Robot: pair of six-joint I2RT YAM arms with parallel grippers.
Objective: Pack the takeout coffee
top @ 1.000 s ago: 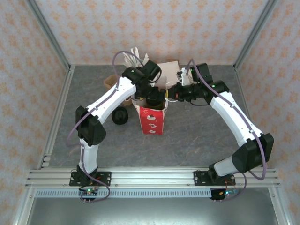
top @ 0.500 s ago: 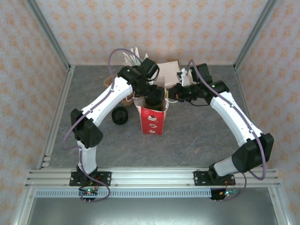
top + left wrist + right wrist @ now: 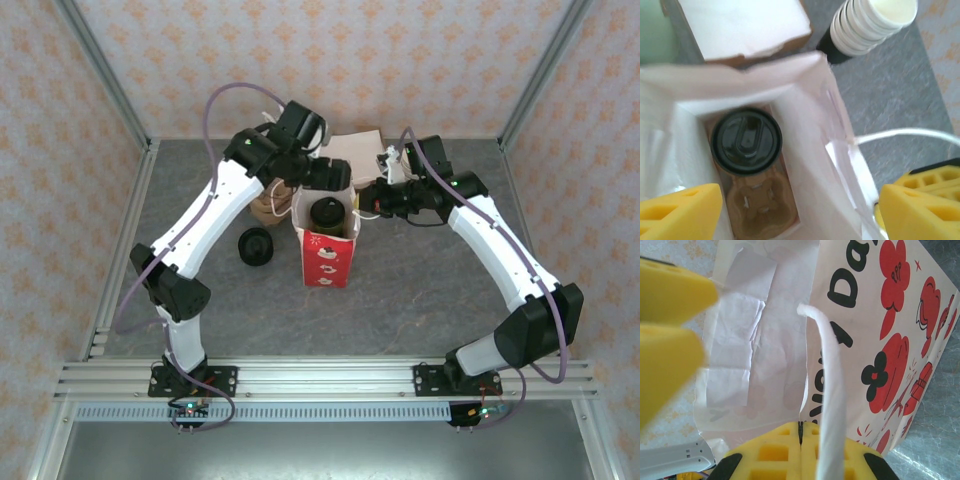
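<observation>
- Takeout coffee sits upright inside the red-and-white bag, at centre frame.
- Left claw hovers above the bag's mouth, spread apart and empty.
- Right claw is clamped on the bag's rim.

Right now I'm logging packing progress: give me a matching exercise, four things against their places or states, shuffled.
1. dark-green paper cup with round black plastic lid
2. stack of lidless cream-lined paper cups
3. left gripper
4. right gripper

a. inside the red-and-white paper bag
b. shut on the bag's edge
c. outside the bag, on the grey table
d. open above the bag

Pairs: 1-a, 2-c, 3-d, 4-b
</observation>
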